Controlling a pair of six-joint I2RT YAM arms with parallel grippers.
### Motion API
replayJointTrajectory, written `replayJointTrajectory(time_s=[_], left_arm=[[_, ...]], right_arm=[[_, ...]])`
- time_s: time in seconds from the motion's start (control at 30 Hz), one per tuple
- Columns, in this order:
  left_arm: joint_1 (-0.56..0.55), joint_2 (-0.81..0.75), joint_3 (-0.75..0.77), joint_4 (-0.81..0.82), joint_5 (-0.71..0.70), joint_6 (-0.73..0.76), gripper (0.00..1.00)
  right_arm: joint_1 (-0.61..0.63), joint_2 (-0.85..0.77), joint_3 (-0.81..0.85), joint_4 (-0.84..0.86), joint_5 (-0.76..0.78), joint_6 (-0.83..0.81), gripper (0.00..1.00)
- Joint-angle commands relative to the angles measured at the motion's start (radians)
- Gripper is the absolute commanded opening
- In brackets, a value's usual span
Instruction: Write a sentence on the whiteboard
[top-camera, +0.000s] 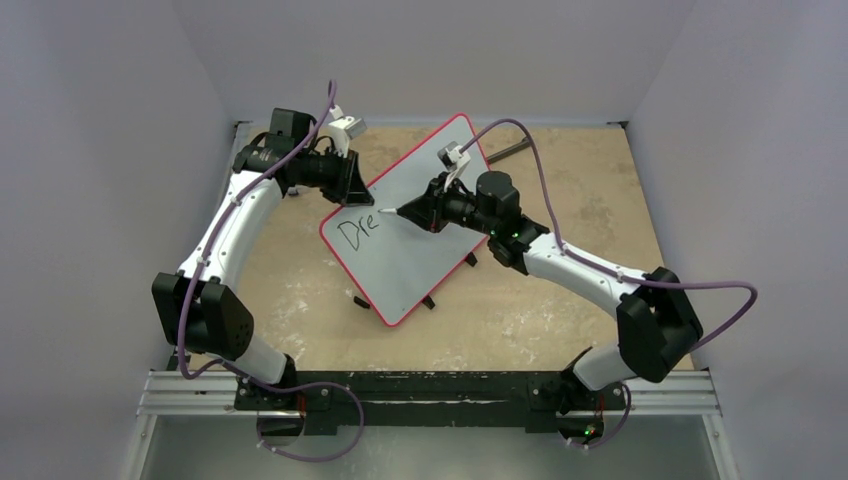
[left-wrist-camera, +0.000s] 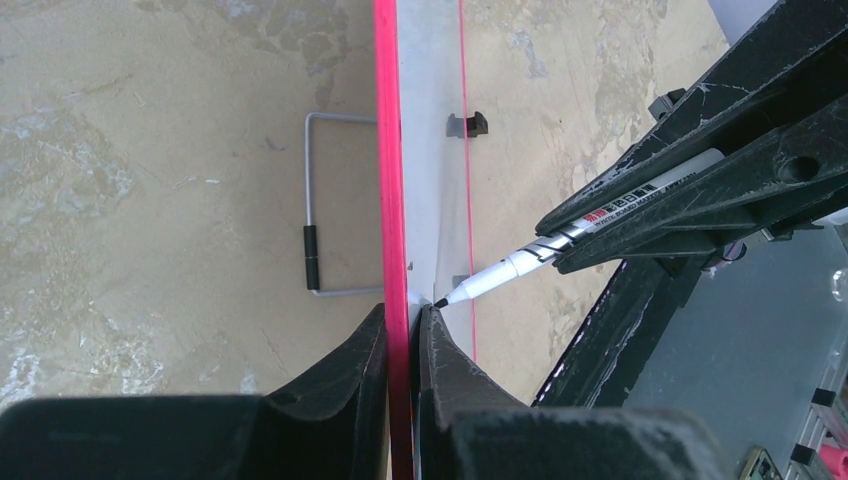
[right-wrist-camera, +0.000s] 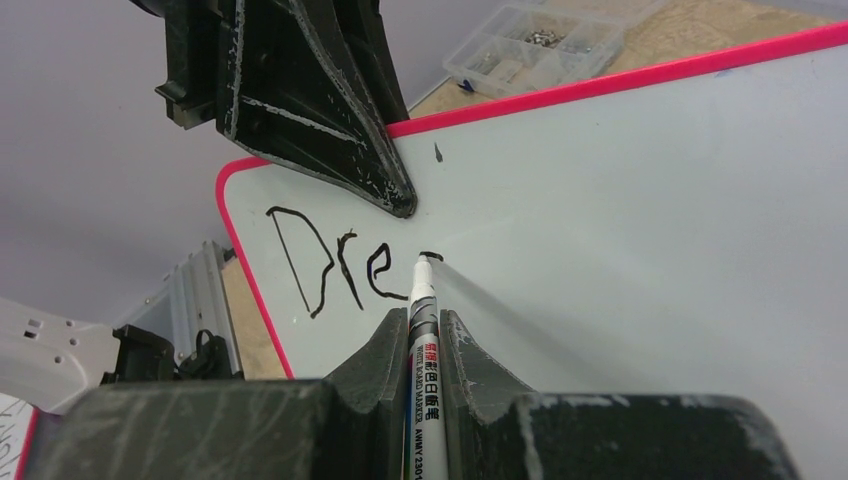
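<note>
The table (top-camera: 600, 200) carries the whiteboard (top-camera: 400, 275) near its middle, standing tilted. The left gripper (left-wrist-camera: 403, 335) has its jaws closed on the red rim (left-wrist-camera: 390, 200) at the board's far-left edge. I judge the board light, stiff and smooth, so it may slide under pressure; the rim is the good place to hold it. The right gripper (right-wrist-camera: 425, 335) has its jaws clamped on a whiteboard marker (right-wrist-camera: 421, 310), whose tip touches the surface. The sentence (right-wrist-camera: 330, 270) reads only "Dre".

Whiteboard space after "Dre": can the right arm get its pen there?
Probably yes. The right gripper holds the marker tip against the whiteboard right there, with bare board beyond; the left gripper only pinches the rim.
</note>
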Motion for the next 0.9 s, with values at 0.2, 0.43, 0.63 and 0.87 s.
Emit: replayJointTrajectory(time_s=[0.2, 0.43, 0.63, 0.87], left_arm=[[-0.012, -0.048, 0.002, 0.053, 0.011, 0.083, 0.0], [-0.012, -0.049, 0.001, 0.053, 0.007, 0.084, 0.0], [-0.012, -0.049, 0.001, 0.054, 0.007, 0.084, 0.0], [-0.014, -0.051, 0.001, 0.052, 0.008, 0.084, 0.0]], right_arm=[[0.0, 0.015, 0.003, 0.009, -0.034, -0.022, 0.0], [-0.001, -0.007, -0.041, 0.006, -0.026, -0.017, 0.0], [-0.002, -0.024, -0.046, -0.011, 0.013, -0.022, 0.0], [0.0, -0.033, -0.011, -0.038, 0.084, -0.029, 0.0]])
